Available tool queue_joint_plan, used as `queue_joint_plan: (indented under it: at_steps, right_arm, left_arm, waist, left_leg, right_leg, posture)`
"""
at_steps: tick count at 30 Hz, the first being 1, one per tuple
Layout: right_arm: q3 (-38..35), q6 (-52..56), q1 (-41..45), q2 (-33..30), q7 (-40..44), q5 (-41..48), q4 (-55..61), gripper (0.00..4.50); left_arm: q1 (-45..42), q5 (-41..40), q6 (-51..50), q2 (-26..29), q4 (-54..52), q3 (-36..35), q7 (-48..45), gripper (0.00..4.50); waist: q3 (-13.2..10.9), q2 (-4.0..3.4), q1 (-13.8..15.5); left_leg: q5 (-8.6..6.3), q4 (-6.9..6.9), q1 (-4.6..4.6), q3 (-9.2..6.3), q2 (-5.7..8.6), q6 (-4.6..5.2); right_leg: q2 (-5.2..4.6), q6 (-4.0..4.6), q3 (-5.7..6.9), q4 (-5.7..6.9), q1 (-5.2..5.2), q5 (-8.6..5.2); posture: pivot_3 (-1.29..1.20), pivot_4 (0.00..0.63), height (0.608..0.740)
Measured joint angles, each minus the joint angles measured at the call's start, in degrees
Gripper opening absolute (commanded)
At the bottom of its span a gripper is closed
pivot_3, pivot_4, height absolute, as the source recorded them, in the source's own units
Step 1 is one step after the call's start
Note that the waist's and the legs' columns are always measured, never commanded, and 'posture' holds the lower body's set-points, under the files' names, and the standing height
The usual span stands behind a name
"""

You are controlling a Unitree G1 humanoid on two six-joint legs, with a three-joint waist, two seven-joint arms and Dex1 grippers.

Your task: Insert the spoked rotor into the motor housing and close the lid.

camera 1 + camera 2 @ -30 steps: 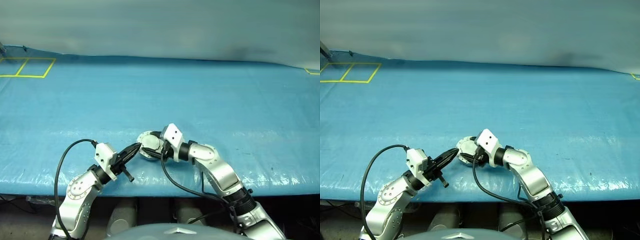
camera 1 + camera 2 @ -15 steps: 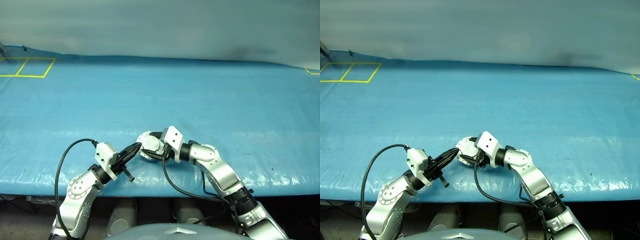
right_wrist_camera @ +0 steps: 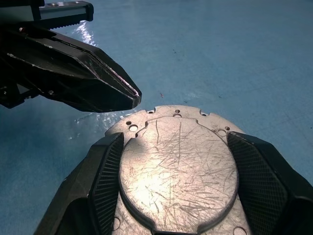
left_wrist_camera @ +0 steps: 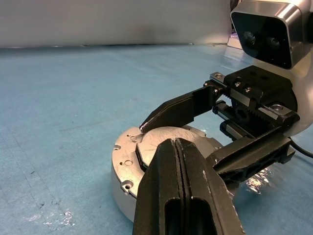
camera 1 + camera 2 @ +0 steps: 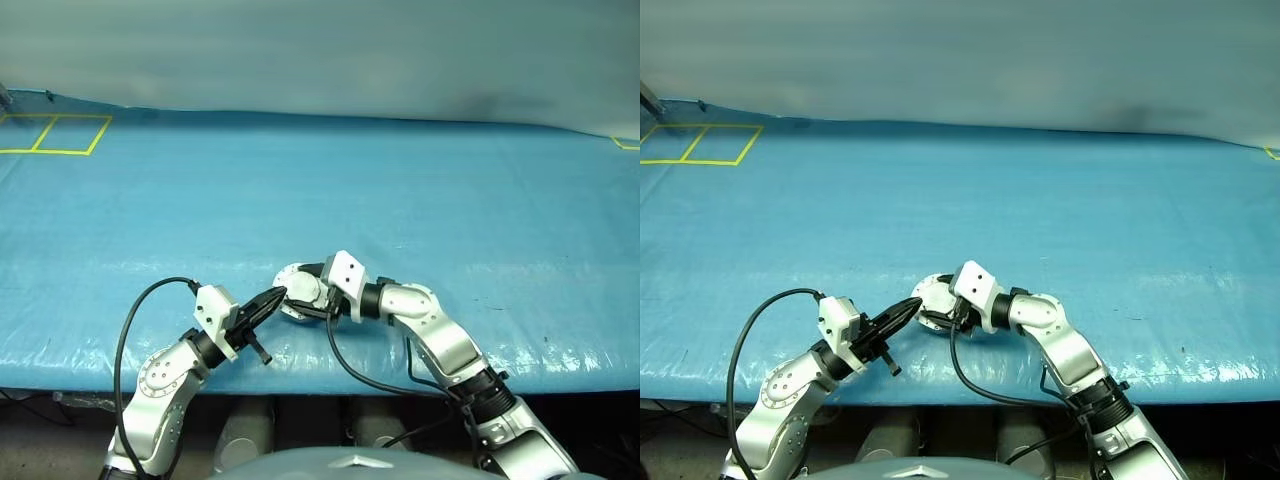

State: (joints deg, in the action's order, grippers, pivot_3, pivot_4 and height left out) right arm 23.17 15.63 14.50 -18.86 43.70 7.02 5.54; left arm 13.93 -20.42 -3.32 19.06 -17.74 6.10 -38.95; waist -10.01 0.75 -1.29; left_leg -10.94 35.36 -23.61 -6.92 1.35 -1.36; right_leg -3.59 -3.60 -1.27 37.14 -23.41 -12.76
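Pressed together, the two black fingers of the left gripper (image 4: 178, 147) leave no gap between them; their joined tip sits at the near rim of the motor housing (image 4: 124, 169), close to the metal, though contact cannot be confirmed. Right gripper (image 3: 171, 169) has its fingers spread wide, one ribbed pad on either side of the round unit, flanking the lid (image 3: 178, 166); whether the pads actually press the metal is not clear.

Lid lies flat and closed on the housing, its plain grey outer face up, heavily scratched. Small screw holes ring the flange around it. Spoked rotor cannot be seen; the closed lid covers the housing's interior.

Housing rests on the blue tarp-covered table (image 5: 420, 200), near the front edge, roughly midway between the two arms. From the head views the left gripper (image 5: 270, 300) reaches in from the robot's left and the right gripper (image 5: 310, 298) from its right, the two meeting at the unit.

Yellow tape lines (image 5: 55, 135) form adjoining rectangles at the far left corner of the table; another bit of yellow tape (image 5: 625, 145) shows at the far right edge.

No brand, label or legible writing on the housing, lid, grippers or tarp.
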Motion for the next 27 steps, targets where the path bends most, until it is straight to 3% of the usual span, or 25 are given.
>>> queue_joint_plan:
  at_steps: [18, 27]
  right_arm:
    - [-0.25, 2.29, 0.37, 0.72, -1.14, 0.07, -0.32, 3.04]
    - [-0.57, 3.75, -0.36, 0.95, -1.88, 0.23, 0.88, 3.04]
  left_arm:
    - [-0.02, 0.02, -0.44, 0.29, 0.00, 0.13, 0.06, 0.00]
    - [-6.09, -2.61, -10.54, 4.79, -0.12, -6.13, 2.71, 0.00]
  waist:
    - [0.11, -0.12, -0.04]
    - [0.16, -0.17, -0.02]
  left_leg:
    - [0.00, 0.05, 0.07, -0.01, -0.01, 0.00]
    - [0.00, 0.05, 0.06, -0.06, 0.01, 0.01]
  right_leg:
    - [0.01, -0.02, 0.00, 0.00, 0.11, 0.02]
    - [0.03, -0.06, 0.04, -0.03, 0.14, 0.04]
  posture:
    - [0.00, 0.150, 0.740]
    - [0.00, 0.150, 0.740]
